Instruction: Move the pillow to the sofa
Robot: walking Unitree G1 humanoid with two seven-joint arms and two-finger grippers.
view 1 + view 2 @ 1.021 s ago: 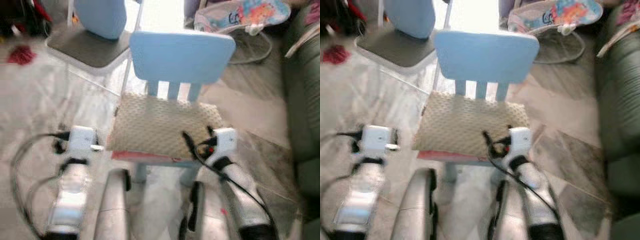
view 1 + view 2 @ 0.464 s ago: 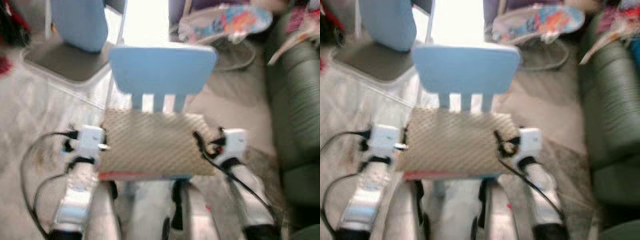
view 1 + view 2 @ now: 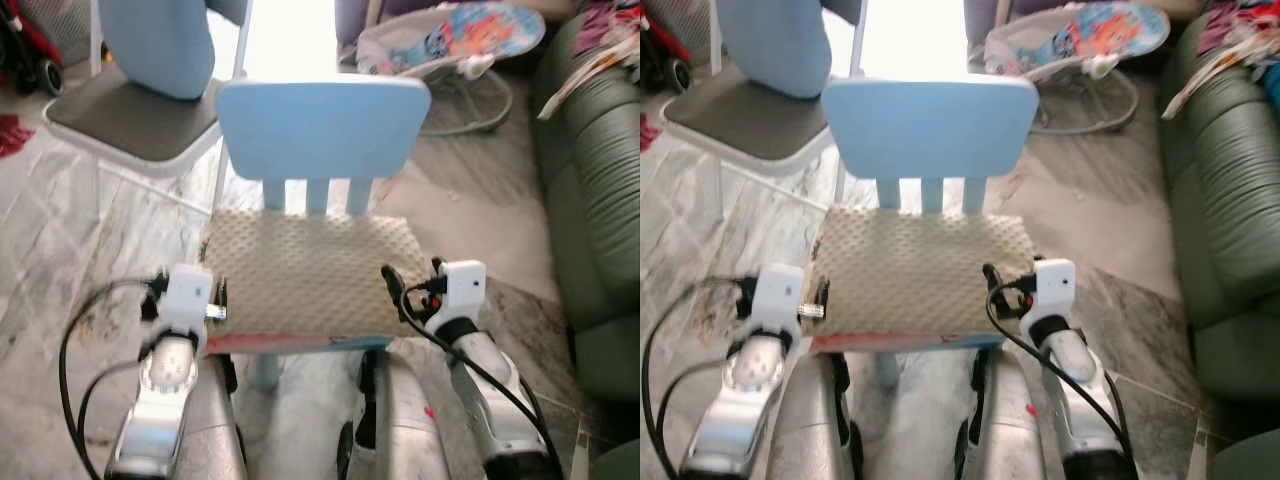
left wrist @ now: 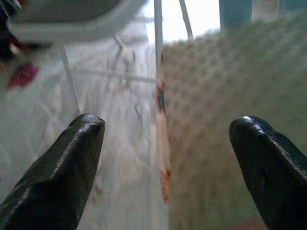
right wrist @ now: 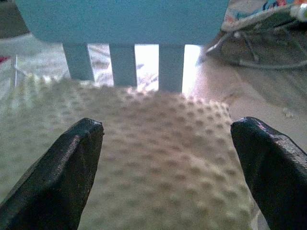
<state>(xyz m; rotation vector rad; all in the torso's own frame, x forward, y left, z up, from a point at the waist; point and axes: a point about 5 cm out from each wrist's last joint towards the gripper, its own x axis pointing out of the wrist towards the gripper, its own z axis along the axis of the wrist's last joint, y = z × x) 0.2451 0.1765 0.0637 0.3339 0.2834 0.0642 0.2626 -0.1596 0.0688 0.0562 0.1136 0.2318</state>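
A cream dotted pillow (image 3: pixel 300 272) lies flat on the seat of a small light-blue child's chair (image 3: pixel 322 125) straight ahead. My left arm (image 3: pixel 185 300) reaches the pillow's left front corner. In the left wrist view the left gripper (image 4: pixel 168 136) is open, and the pillow's left edge (image 4: pixel 165 143) runs between its fingers. My right arm (image 3: pixel 455 295) is at the pillow's right front corner. The right gripper (image 5: pixel 165 139) is open too and faces the pillow top (image 5: pixel 144 158), the chair's back slats beyond it. The dark green sofa (image 3: pixel 600 200) stands along the right.
A bigger chair with a grey seat (image 3: pixel 130 110) stands at the back left, close to the small chair. A colourful baby bouncer (image 3: pixel 450 35) sits behind on the marble floor (image 3: pixel 60 240). Clothes lie on the sofa's far end (image 3: pixel 600 40). A red cloth (image 3: pixel 10 135) lies far left.
The camera has moved closer and steadied. Both arms now flank the pillow's front corners; the left arm has come in against the pillow's left edge.
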